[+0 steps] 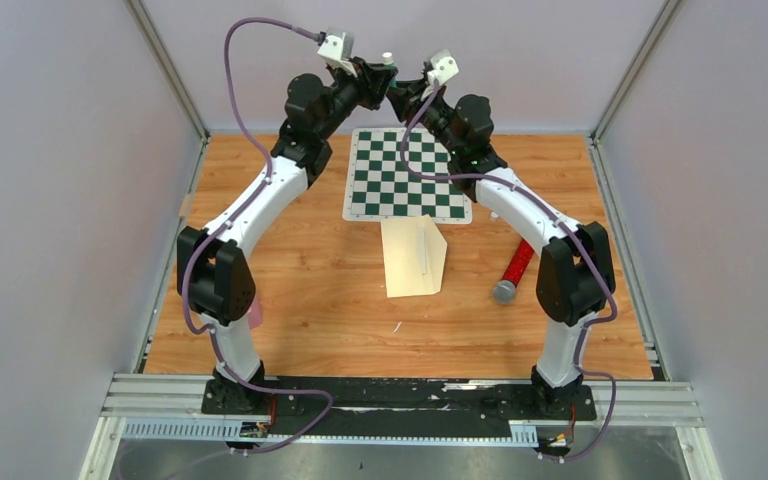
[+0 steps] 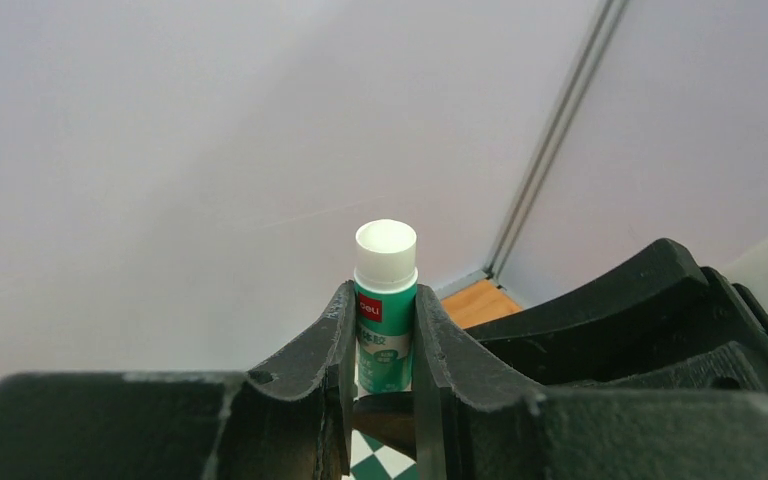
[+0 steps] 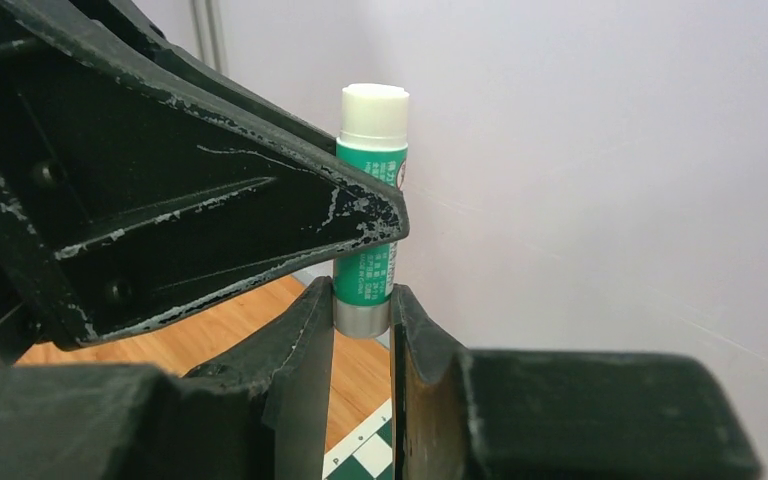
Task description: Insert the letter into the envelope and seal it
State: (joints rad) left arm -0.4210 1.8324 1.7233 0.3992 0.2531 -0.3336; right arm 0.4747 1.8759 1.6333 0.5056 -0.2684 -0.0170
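Observation:
A green glue stick with a white top (image 2: 385, 262) is held upright high above the chessboard (image 1: 407, 175), with both grippers on it. My left gripper (image 2: 385, 302) is shut on its green body. My right gripper (image 3: 362, 300) is shut on its grey bottom knob, just below the left gripper. The stick also shows in the right wrist view (image 3: 372, 120) and as a small white tip in the top view (image 1: 387, 58). The cream envelope (image 1: 415, 258) lies flat on the wooden table just in front of the chessboard, with neither gripper touching it. The bordered letter is not visible.
A red cylinder with a grey end (image 1: 512, 272) lies on the table right of the envelope, near the right arm. A pink object (image 1: 256, 312) sits by the left arm's base. Pale walls enclose the table on three sides.

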